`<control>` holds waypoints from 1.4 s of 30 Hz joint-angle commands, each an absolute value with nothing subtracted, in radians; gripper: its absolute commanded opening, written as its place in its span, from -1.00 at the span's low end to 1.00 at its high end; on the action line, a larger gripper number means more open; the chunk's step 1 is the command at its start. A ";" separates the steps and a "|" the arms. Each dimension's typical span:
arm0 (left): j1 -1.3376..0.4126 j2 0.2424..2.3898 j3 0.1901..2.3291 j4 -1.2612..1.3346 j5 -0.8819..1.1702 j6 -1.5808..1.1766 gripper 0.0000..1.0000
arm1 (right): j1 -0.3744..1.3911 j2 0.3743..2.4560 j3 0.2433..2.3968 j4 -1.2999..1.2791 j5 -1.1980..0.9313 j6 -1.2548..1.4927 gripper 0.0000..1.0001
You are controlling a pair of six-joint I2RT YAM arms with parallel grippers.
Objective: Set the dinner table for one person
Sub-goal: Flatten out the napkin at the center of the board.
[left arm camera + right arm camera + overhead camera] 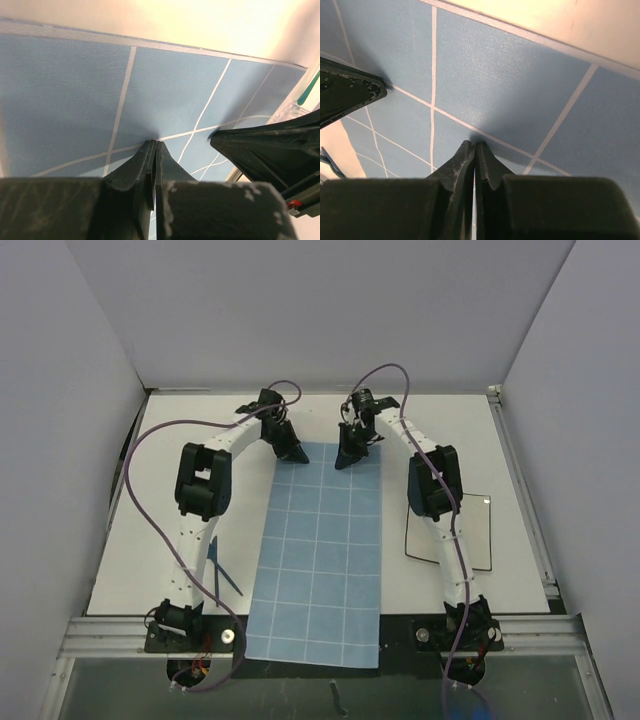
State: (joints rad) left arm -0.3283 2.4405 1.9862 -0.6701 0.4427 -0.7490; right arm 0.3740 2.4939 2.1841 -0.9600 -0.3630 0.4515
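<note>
Tabletop: white, spreading under and around both claws. Its black rail is on the side behind them, by the arm bases.

Blue gridded mat: lies flat down the middle, running back from the claws toward the bases. Its end crosses the rail.

Left claw and right claw: both fully closed, side by side and near each other, tips down on the mat's far edge. The cloth puckers slightly at the left tips. Cannot tell whether either claw pinches a fold.

Progress, as judged: mat laid out or being squared up, nothing more. Nothing stands on it.

Thin blue utensils lie well behind and left of the left claw, off the mat. A clear dark-edged piece sits behind and right of the right claw, partly under that arm. Moving these onto or beside the mat looks like the work left.
</note>
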 commanded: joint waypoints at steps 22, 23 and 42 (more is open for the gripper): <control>-0.259 2.683 2.513 -0.814 0.374 -0.605 -1.00 | 0.189 2.607 2.261 -0.625 -0.677 0.452 -1.00; -0.258 2.656 2.485 -0.805 0.366 -0.594 -1.00 | 0.190 2.580 2.245 -0.628 -0.660 0.441 -1.00; -0.453 1.982 1.574 -0.710 -0.078 -0.580 -1.00 | 0.355 1.994 1.492 -0.596 -0.391 0.394 -1.00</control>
